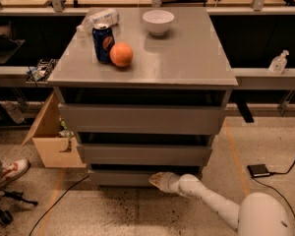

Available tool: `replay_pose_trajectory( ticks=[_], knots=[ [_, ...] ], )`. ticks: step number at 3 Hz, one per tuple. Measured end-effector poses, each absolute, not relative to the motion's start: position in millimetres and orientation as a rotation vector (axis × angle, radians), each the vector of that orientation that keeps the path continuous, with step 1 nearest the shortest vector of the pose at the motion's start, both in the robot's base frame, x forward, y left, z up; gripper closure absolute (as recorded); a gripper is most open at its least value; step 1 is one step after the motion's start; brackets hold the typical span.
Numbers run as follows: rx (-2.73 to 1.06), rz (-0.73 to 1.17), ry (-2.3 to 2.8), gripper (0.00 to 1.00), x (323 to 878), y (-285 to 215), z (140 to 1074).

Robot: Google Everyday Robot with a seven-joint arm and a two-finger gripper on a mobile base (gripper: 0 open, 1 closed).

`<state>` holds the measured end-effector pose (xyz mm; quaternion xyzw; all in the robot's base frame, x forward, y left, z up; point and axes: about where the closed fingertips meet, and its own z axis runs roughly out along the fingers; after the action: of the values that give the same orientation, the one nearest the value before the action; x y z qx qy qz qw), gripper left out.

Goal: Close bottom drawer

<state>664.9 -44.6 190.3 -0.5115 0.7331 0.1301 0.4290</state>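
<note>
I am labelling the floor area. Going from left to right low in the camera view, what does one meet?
One meets the shoe → cardboard box → gripper, at the front of the bottom drawer → black device with a cable.

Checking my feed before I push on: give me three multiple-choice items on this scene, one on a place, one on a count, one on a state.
1. Where is the gripper?
A. on the top surface
B. at the front of the bottom drawer
C. inside a cardboard box

2. How many drawers are stacked in the cabinet?
A. two
B. four
C. three

3. How is the soda can placed?
A. upright
B. lying on its side
C. crushed flat

Answers:
1 B: it sits low by the floor, at that drawer's front.
2 C: three grey fronts show one under another.
3 A: it stands on its base beside the orange.
</note>
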Motion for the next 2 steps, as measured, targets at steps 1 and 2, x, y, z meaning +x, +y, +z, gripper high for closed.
replay_pose_trajectory(
  ticks=[1, 2],
  knots=[
    [-1.242, 0.373, 1.931, 1.00, 638, -68, 181],
    [-1.137, 0.435, 2.102, 1.00, 589, -111, 169]
  ],
)
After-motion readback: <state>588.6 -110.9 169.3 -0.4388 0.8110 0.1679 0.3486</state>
